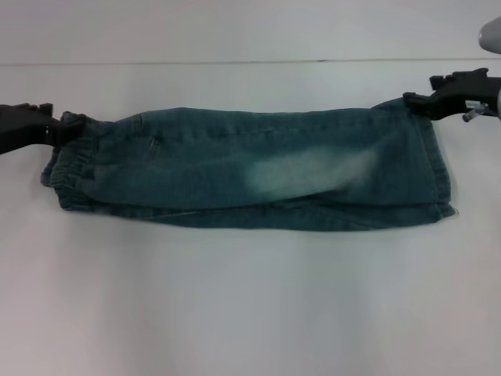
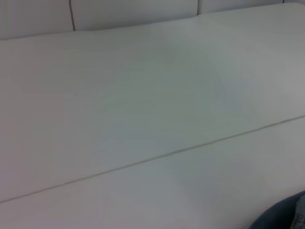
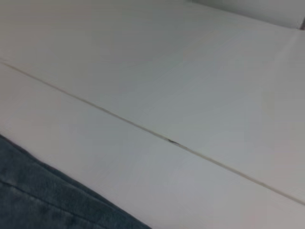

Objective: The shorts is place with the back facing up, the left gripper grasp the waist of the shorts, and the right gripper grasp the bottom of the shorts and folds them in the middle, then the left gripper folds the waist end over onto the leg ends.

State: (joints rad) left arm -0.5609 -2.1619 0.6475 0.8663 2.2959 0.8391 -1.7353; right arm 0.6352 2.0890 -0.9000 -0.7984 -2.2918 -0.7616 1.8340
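White surface (image 1: 250, 313) w/ a thin seam running across its far part; nothing else on it but the shorts (image 1: 250, 176). They lie as a long denim band across the middle, a bit toward the far edge, already doubled lengthwise: a lower layer peeks out along the near edge. Elastic waist sits at the left end, leg hems at the right.

Left hand (image 1: 55, 129) is at the far corner of the waist, touching the cloth; the tips are buried in the gathers so can't tell for sure whether it's clamped on it. Right hand (image 1: 427, 100) is at the far corner of the hems, tips at the fabric; can't tell whether it's pinching or apart.

Judging by the layout, the lengthwise fold is done or just finishing, and the waist-over-legs fold is next. To do it well: left hand should catch both layers at the waist, lift only enough to clear, carry toward the right end, keep the near and far edges lined up, lay the waist square on the hems. Right hand should be clear first.

Hidden: both wrist views show mostly bare surface & seam, only a sliver of denim; no fingers visible there. Right arm cut off at the frame edge.
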